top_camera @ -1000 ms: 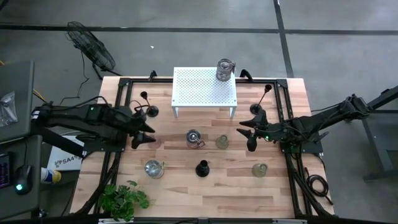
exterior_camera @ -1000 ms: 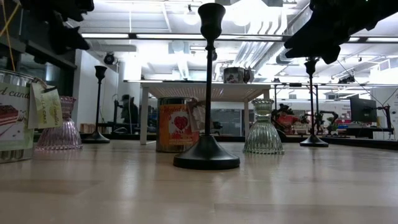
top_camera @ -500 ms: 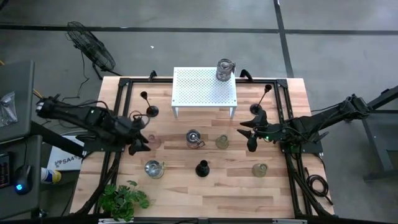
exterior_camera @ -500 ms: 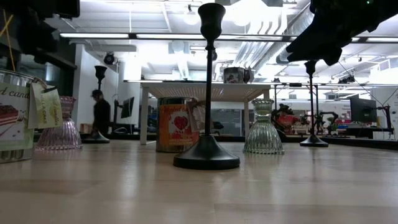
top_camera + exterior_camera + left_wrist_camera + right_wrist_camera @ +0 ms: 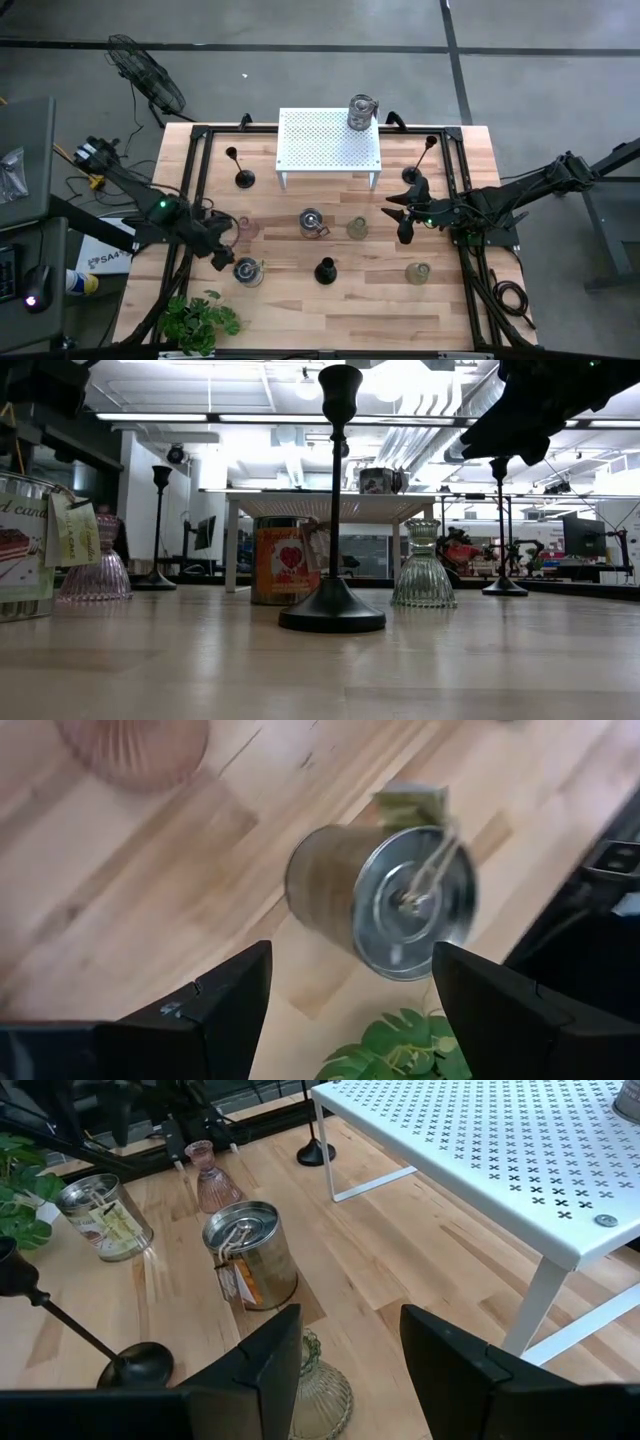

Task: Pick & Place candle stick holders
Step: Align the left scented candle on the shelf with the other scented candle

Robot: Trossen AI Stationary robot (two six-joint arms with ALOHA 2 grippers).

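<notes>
Swinging nearer and leftward since the earlier frames, the left gripper (image 5: pixel 222 256) is now hovering just left of the lidded candle jar (image 5: pixel 247 270) at the near left of the table (image 5: pixel 350 310), where before it was hanging farther off, by the pink glass holder (image 5: pixel 243 226). Its jaws are standing well apart, holding nothing; the left wrist view is showing the jar (image 5: pixel 385 890) between and ahead of the fingers, probably lining up for a grasp. The jar is standing upright, lid up, its long axis vertical.

Moving rightward, the slim black candlestick (image 5: pixel 326 270) is standing upright on its round base, and a tin candle (image 5: pixel 311 222) and a ribbed glass holder (image 5: pixel 357 228) are sitting just beyond it.

At the right, the right gripper (image 5: pixel 400 222) is waiting above the table, unmoved, jaws partly open and empty.
</notes>
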